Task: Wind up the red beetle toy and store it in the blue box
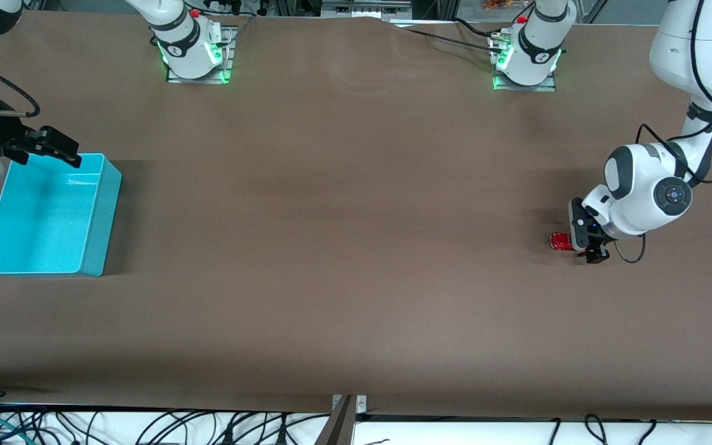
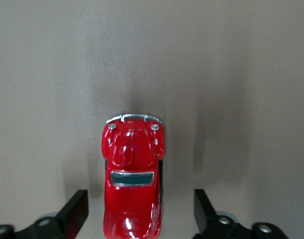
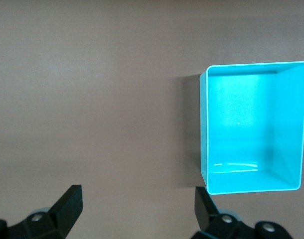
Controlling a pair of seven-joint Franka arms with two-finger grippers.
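Right tool (image 1: 53, 147): spread wide, holding nothing, hanging over the blue box (image 1: 47, 216) at the right arm's end of the table (image 1: 343, 247). Red beetle toy (image 1: 560, 241): on the table, between the parted, non-touching fingers (image 2: 75, 211) of the left tool (image 1: 588, 250).

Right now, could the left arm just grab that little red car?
Probably yes. The left gripper is low over the red beetle toy, fingers open on either side of it, not touching, and nothing else lies between them.
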